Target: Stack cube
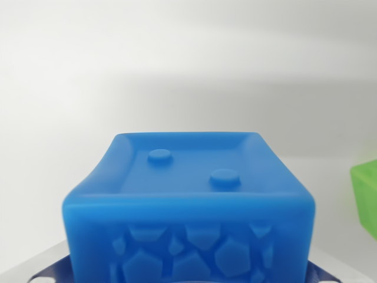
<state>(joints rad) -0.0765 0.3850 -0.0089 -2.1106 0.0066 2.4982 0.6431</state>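
the blue cube (188, 206) fills the lower middle of the wrist view, looking like light, slightly soft moulded plastic with two studs on top and pebbled sides that should grip well at opposite side faces. it sits between grey gripper (188, 272) parts at the bottom edge; whether they clamp it i cannot tell. a green block (365, 197) lies at the wrist view's right, apart.

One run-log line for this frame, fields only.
view: wrist | blue cube fills lower centre, two studs on upper face | green object at the wrist view's right edge, unstacked | grey gripper parts seen at bottom edge | surface white
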